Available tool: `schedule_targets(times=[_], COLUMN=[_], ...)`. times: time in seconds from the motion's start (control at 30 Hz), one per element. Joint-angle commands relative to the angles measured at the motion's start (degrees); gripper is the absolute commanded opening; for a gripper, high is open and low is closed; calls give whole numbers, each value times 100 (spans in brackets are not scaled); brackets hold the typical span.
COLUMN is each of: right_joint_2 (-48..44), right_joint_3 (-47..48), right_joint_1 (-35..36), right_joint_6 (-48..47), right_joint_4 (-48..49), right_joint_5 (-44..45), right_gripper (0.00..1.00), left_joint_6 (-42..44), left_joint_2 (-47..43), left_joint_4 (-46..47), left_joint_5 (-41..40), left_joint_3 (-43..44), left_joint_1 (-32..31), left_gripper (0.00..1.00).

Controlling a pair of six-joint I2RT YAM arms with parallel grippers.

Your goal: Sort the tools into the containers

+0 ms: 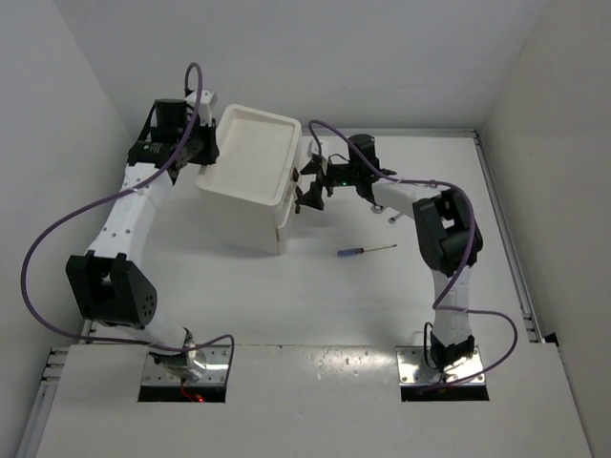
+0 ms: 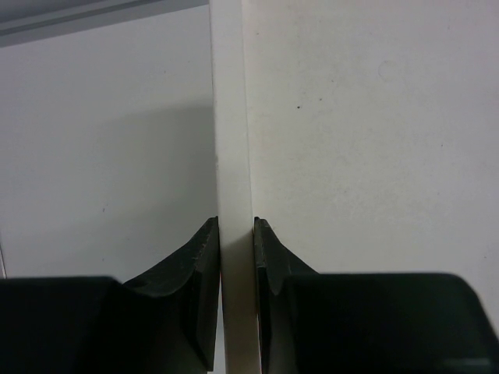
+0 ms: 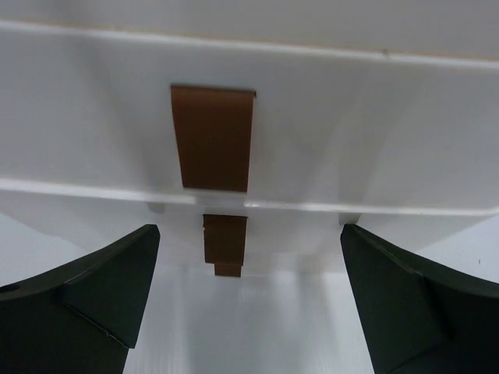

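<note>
White table between plain white walls. Cabinet at mid-table: likely light hollow plastic, stiff, slick, apt to slide when drawer pulled. Best holds judged thin top rim or red-brown drawer handle. Left gripper pinched tight on cabinet's left rim, seemingly bracing it. Right gripper spread wide, empty, just before drawer fronts. Screwdriver lies right of cabinet, well apart.

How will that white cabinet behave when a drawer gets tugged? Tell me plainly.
The cabinet looks like thin-walled plastic, so it is probably light and may slide or tip toward the pull. The left claw pinches its top rim, which should steady it. The brown handles before the open right claw are small flat tabs, perhaps slippery.
</note>
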Motion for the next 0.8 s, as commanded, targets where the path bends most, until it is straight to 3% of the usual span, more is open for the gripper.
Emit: schedule_targets(times=[0.0,0.3,0.57,0.67,0.77], right_joint_2=[141,107,-875,-1543,-2054], right_joint_3=[449,495,-207,-665,-1192], right_joint_1=[228,395,-132,-500,-764], right_joint_6=[308,511,310,-138,-218], right_joint_4=[704,820,91,-445,-674], right_joint_5=[-251,-198,-382,-436,-436], right_gripper=[100,100,100,100,100], left_joint_6=[141,141,88,88,-26], left_joint_2=[167,115,114,114,167], left_joint_4=[-432,-432,-370,-370,-422], left_joint_5=[190,190,189,137,251], left_joint_3=[-308,-360,-247,-1,201], left_joint_1=[-85,-85,-85,-85,-85], left_gripper=[0,0,28,51,60])
